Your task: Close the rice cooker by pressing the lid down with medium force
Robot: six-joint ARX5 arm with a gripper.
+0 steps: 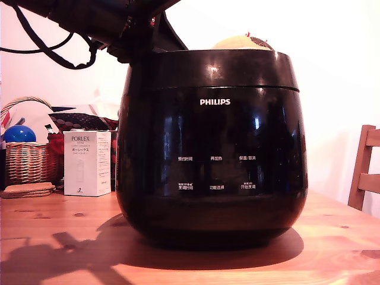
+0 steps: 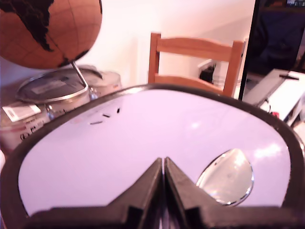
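A glossy black rice cooker [image 1: 212, 148] fills the centre of a wooden desk [image 1: 53, 249] in the exterior view, its lid [image 1: 219, 68] lying flat on the body with only a thin seam showing between the two. The arm [image 1: 89, 24] comes in from 10 o'clock and meets the lid's rear edge at about 11 o'clock in that view. Judged from this, the pressing step is at or near its end; doing it well means pushing straight down on the lid's top, steadily and without sliding across the slick surface, until the latch catches, and not so hard that the cooker shifts on the desk. The wrist view shows the end effector [image 2: 164, 164] with its two dark fingers [image 2: 147, 186] drawn together, tips meeting and nothing between them, lying low over the lid's pale, reflective top; whether the tips are bearing on it cannot be told from either view. A round silver vent cap [image 2: 226, 177] sits just beside the fingertips at 3 o'clock. Behind the cooker stand a white Porlex box [image 1: 87, 163] and a wicker basket [image 1: 27, 160] at 9 o'clock, and a wooden chair [image 1: 365, 172] at 3 o'clock in the exterior view.
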